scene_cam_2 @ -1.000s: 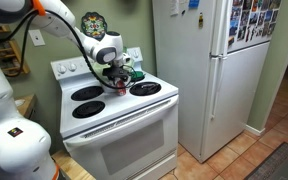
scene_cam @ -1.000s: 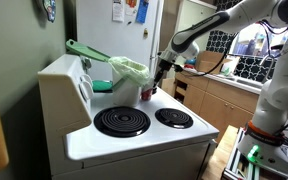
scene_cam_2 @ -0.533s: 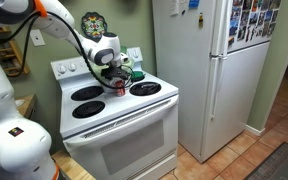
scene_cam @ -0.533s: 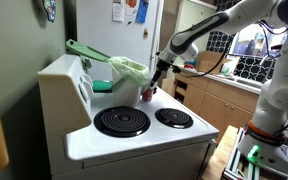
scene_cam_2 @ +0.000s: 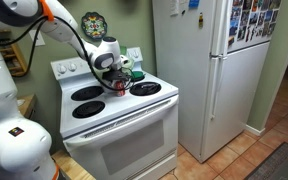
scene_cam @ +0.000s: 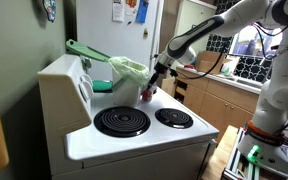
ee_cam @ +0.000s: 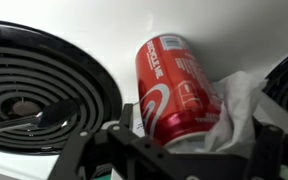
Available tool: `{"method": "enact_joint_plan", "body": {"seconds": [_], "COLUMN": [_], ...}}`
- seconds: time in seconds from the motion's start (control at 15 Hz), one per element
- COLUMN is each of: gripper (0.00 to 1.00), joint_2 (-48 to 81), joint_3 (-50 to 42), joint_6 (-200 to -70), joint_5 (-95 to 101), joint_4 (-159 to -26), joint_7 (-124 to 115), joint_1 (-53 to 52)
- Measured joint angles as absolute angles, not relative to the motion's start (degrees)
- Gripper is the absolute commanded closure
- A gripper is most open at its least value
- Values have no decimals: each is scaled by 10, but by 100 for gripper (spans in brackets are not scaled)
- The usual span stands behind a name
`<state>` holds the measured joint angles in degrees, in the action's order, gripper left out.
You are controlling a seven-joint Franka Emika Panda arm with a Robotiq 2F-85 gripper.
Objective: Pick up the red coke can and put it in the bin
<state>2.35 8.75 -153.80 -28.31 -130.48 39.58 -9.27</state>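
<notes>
The red coke can (scene_cam: 147, 95) stands on the white stovetop between the burners, close to the bin (scene_cam: 130, 70), a pale container with a crinkled light-green bag over its rim. Both exterior views show the can (scene_cam_2: 119, 88) just under my gripper (scene_cam: 155, 83). In the wrist view the can (ee_cam: 174, 88) fills the middle, its pale top close to my gripper (ee_cam: 179, 140), with a dark jaw on each side of it. The jaws look open around the can's top. Pale crinkled bag plastic (ee_cam: 239, 100) touches the can's right side.
Coil burners (scene_cam: 121, 121) (scene_cam: 174, 118) lie at the stove's front, and another burner (ee_cam: 34, 90) is left of the can. A flat darker-green piece (scene_cam: 84, 50) leans behind the bin. A fridge (scene_cam_2: 214, 60) stands beside the stove.
My gripper has moved down a little and closer over the can. The can and bin have not moved.
</notes>
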Motion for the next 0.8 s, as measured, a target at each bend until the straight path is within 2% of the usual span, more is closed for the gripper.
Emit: {"method": "enact_joint_plan", "body": {"seconds": [0.13, 0.2, 0.53, 0.67, 0.8], "gripper": [51, 57, 63, 68, 68], "joint_2": [26, 26, 22, 8, -17], "joint_3": [88, 88, 87, 84, 78], "joint_6": [-1538, -1538, -1533, -1506, -1464], "joint_5": [-283, -283, -269, -208, -116], "joint_4": [-1305, -1305, -1305, -1306, -1307], "joint_7": [398, 398, 391, 351, 284], "joint_1": [-92, -91, -89, -85, -79]}}
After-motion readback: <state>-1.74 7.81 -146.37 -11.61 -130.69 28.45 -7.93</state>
